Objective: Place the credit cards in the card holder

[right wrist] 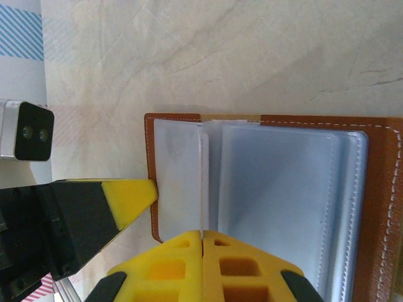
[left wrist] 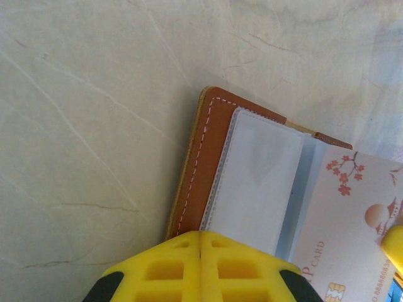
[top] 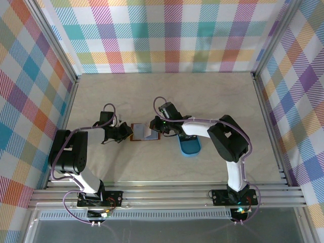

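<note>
The card holder [top: 136, 132] lies open on the table between the two grippers, brown leather [right wrist: 385, 207] outside and clear plastic sleeves [right wrist: 277, 195] inside. My right gripper [right wrist: 203, 234] is shut on a credit card [right wrist: 204, 182], seen edge-on and standing over the sleeves near the fold. In the left wrist view that card's [left wrist: 352, 214] pale face shows pink blossoms. My left gripper [left wrist: 200, 234] is shut on the holder's left edge [left wrist: 211, 145]. From above, the left gripper [top: 126, 132] and right gripper [top: 153, 125] face each other across the holder.
A blue oval tray [top: 190, 147] sits just right of the holder, under the right arm. Checked walls enclose the table on three sides, with open tabletop behind and in front of the holder.
</note>
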You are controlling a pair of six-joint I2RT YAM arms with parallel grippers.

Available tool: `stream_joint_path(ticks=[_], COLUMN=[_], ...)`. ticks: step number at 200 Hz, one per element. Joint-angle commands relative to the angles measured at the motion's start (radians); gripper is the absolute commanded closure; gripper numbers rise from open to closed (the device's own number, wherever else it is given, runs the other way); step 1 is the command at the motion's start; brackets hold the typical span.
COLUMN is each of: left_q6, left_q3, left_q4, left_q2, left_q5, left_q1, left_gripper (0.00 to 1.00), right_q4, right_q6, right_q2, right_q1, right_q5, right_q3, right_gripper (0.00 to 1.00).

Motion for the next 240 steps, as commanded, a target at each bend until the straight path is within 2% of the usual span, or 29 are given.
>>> stream_joint_path(ticks=[1, 151, 203, 240], left_q6=[0.004, 0.006, 0.007, 0.003], left_q3=[-0.017, -0.012, -0.011, -0.011], left_q4=[0.014, 0.003, -0.002, 0.003], left_q2=[0.018, 0.018, 0.016, 0.020], left_q5=[0.013, 0.010, 0.005, 0.007], left_q1=[-0.008, -0.008, -0.008, -0.008], left_gripper=[0.94, 0.94, 0.94, 0.94], right_q4=[0.035, 0.079, 0.057, 0.072], right_q6=[0.021, 0.058, 0.041, 0.052], right_q2=[0.026, 0.041, 0.010, 0.032], right_q1=[0.005, 0.007, 0.009, 0.009], right_q5=[-0.011, -0.034, 0.019, -0.009], right_q3=[0.013, 0.006, -0.020, -0.005], right_gripper=[1.00, 1.00, 1.00, 1.00])
